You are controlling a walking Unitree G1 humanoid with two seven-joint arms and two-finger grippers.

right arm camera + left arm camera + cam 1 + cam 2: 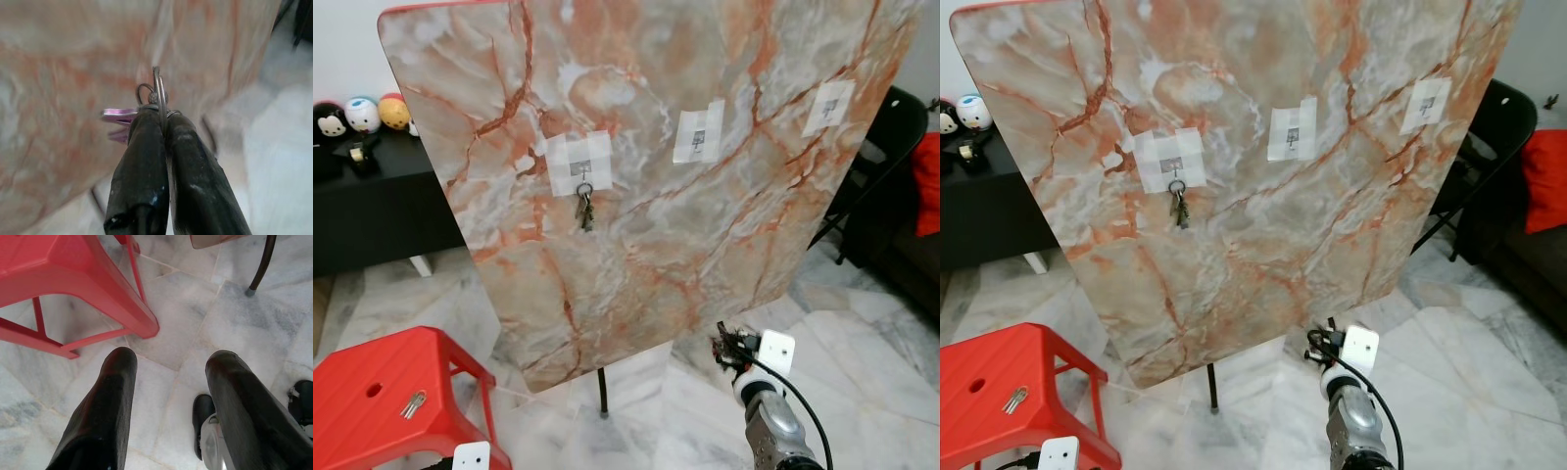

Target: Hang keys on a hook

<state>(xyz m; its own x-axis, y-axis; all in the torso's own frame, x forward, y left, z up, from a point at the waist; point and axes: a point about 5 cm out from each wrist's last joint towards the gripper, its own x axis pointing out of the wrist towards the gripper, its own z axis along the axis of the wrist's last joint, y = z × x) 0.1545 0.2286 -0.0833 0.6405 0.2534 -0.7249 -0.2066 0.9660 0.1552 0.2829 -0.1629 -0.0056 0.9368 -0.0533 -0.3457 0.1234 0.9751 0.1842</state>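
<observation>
right gripper [164, 115]: clenched on a key ring [157, 93] with keys, low and near, in front of the marble board's [705, 245] lower right edge | left gripper [171, 362]: fingers spread, holding nothing, over floor beside red stool [372, 392] | left hook [583, 175]: bears a key bunch [584, 208] | stool: another key [412, 403] lies on top

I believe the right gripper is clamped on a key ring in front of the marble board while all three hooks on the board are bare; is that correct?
Not quite. The right gripper is clamped on a key ring before the marble board, but the leftmost hook already carries a bunch of keys, as the left eye view shows; the other two hooks are bare.
</observation>
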